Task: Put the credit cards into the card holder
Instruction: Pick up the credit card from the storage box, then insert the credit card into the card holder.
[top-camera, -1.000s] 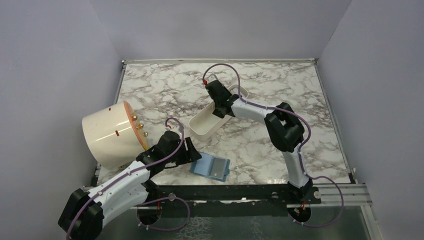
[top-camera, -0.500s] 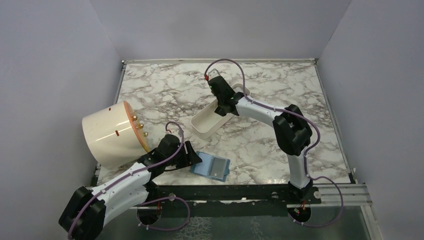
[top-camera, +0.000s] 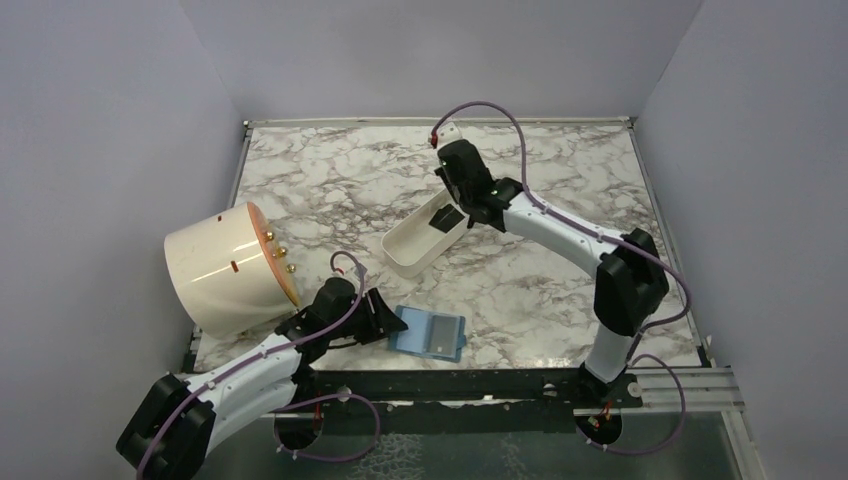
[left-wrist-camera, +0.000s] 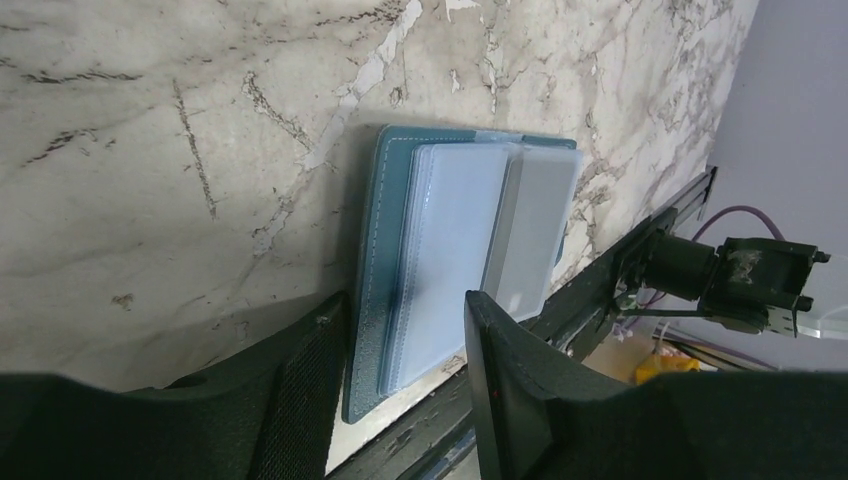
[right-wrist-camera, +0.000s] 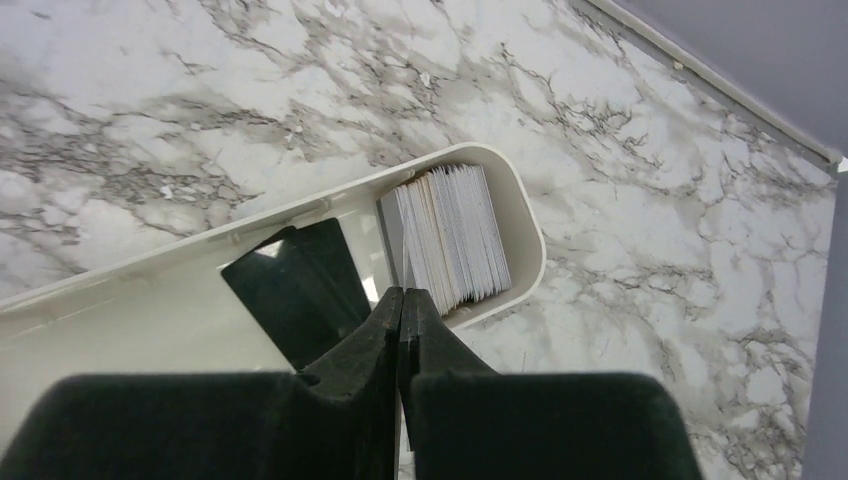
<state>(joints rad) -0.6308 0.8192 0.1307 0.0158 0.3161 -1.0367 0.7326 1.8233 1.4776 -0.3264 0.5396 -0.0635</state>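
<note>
Left wrist shows card holder (left-wrist-camera: 452, 250) lying lengthwise away from spread left claw (left-wrist-camera: 405, 305).

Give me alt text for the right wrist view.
The right end effector, jaws shut, hangs above a white tray on a marble table. Inside, a stack of cards stands on edge at one end, a black card beside it.

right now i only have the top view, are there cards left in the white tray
observer: yes, right wrist view shows a stack of cards standing on edge at the rounded end of the tray.
operator: anything gripped there
observer: the right gripper is shut beside a black card; can't tell if it pinches anything.
operator: and the other side
observer: left wrist view: card holder lies open, pockets up, left gripper fingers apart at its near edge.
</note>
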